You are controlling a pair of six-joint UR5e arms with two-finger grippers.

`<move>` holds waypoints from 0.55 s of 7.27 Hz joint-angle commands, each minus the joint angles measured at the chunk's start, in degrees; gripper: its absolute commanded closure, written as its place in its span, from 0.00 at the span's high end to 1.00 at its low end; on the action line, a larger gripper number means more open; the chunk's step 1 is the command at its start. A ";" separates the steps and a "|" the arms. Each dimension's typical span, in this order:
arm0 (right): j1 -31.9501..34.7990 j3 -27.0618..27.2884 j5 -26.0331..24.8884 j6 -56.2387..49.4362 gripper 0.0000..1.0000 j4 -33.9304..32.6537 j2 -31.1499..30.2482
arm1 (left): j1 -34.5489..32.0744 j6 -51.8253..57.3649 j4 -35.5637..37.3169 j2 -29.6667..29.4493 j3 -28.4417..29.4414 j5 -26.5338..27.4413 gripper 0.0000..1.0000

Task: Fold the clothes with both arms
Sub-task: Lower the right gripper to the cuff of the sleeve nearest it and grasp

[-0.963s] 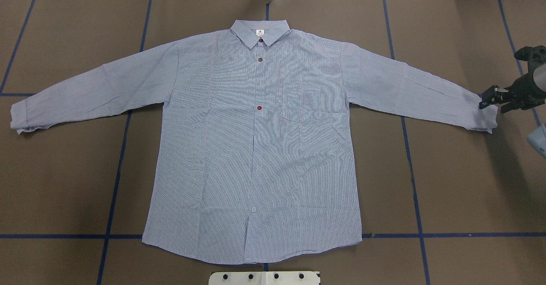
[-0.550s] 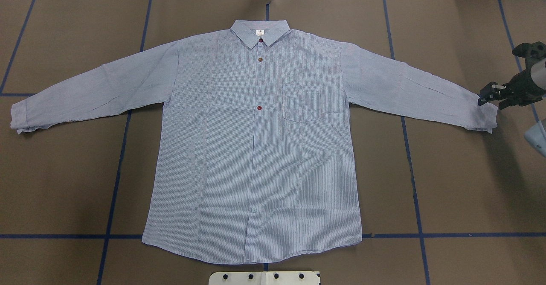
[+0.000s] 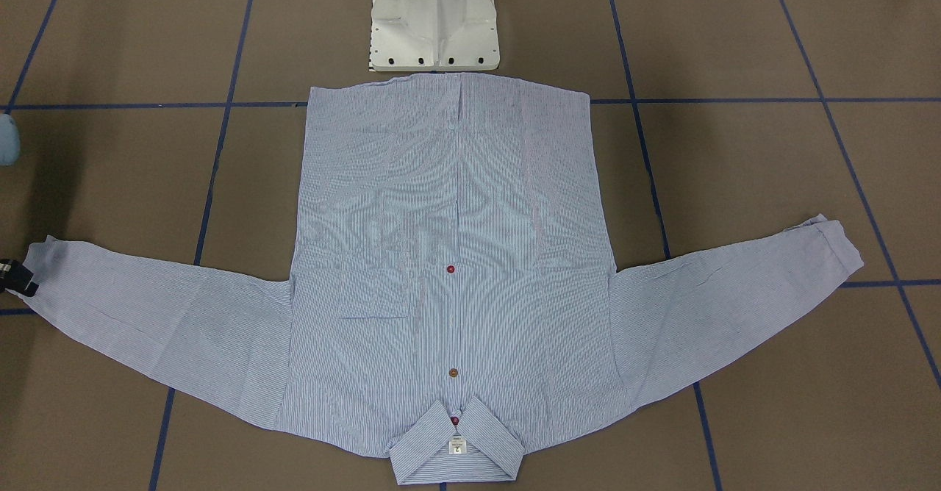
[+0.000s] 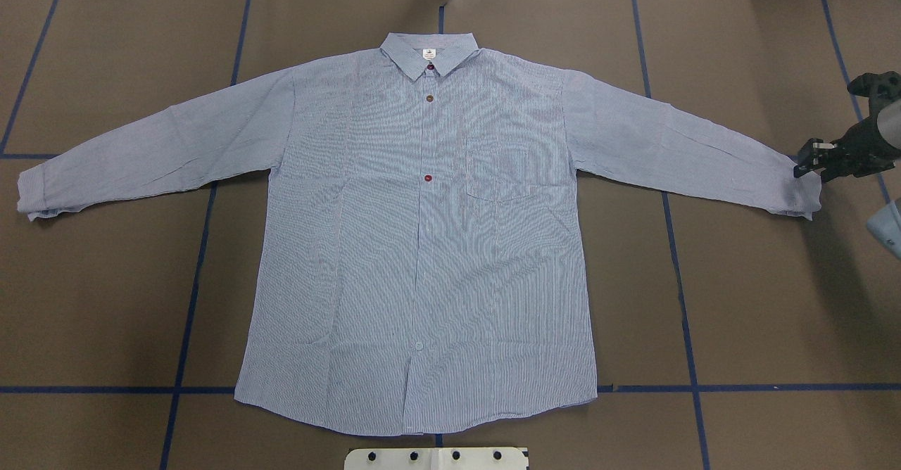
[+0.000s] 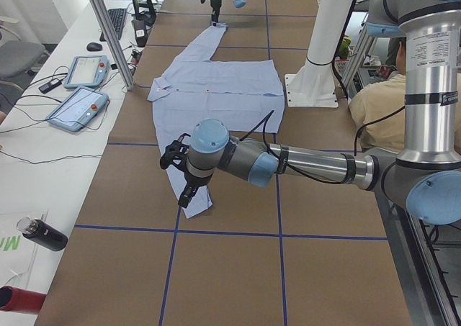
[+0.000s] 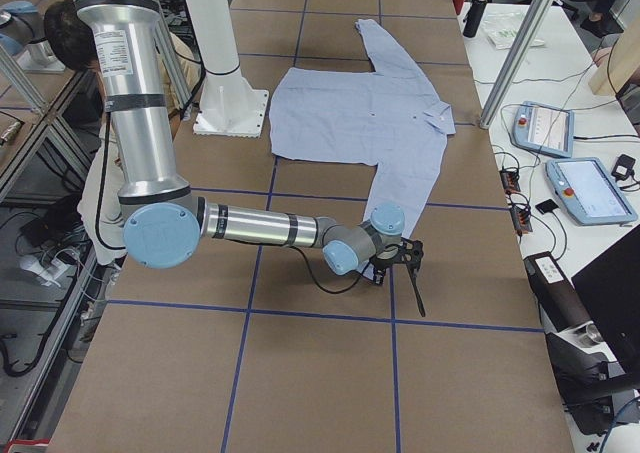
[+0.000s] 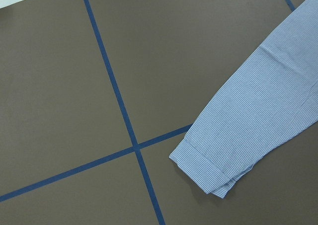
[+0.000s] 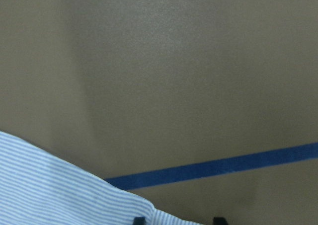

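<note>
Two cuffs, neither one gripped yet

We found the shirt spread flat and face up in the middle of the table. In the overhead view its collar lay at 12 o'clock, its hem at 6, and its sleeves reached toward 9 and 3. It had not stirred over the last second. At the right cuff, the right gripper had drawn slightly off toward 11 o'clock, then settled back at the cuff's outer edge. Its wrist camera showed two fingertips set apart with striped fabric running between them, so we read the claw as spread and holding nothing. We took that small wobble for lining up at the start of a pinch, and the first fold had not begun. Out at the left cuff, the left gripper hung well above the cloth. It showed in the side view only, and we could not tell how its claw stood. Both cuffs would need a firm hold before either sleeve could swing inward.
</note>
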 commanded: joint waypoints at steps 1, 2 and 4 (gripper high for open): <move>0.01 0.01 0.11 0.17 0.00 0.00 -0.09 | 0.00 0.00 0.00 -0.03 -0.01 -0.09 0.99; 0.09 0.53 0.28 0.43 0.00 0.09 0.17 | -0.09 0.00 0.00 0.06 -0.10 -0.09 0.99; 1.14 3.77 0.89 0.61 0.00 -0.35 0.17 | -0.09 0.00 0.09 0.06 -0.45 -0.09 0.99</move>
